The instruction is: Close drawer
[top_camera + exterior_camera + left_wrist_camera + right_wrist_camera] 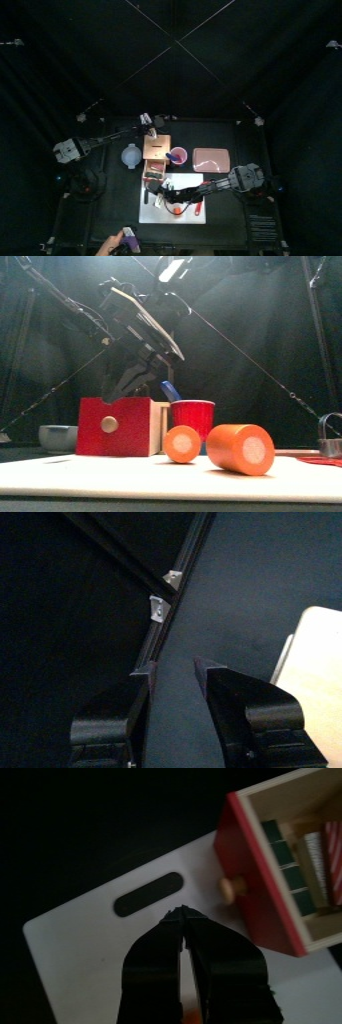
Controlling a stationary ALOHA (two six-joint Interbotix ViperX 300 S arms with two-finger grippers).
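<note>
- Top view: we take the drawer (156, 171) as landmark; it sits on the far end of the white mat (171, 215), beside the pink plate (214, 159). The right gripper (198, 186) lies just in front of the drawer; the left gripper (150, 127) is beyond it, apart. Too small here to read how far the drawer stands out.
- Front view: the drawer's red front (114, 427) with its round knob faces us; the red cup (193, 417) stands just behind it, two orange rolls (239, 448) in front. Risk: a push skidding the whole box into the cup rather than sliding the tray home.
- Left wrist view: the left claw (171, 704) stands wide apart, holding nothing; only the box's corner (313, 652) shows. It braces nothing, so we judge the box could slide.
- Right wrist view: the right claw (182, 933) is pinched nearly closed, empty, tip near the knob (235, 887). The tray (297, 863) looks drawn out, its contents visible. An off-centre push may skew and jam it, or glance off the knob.
</note>
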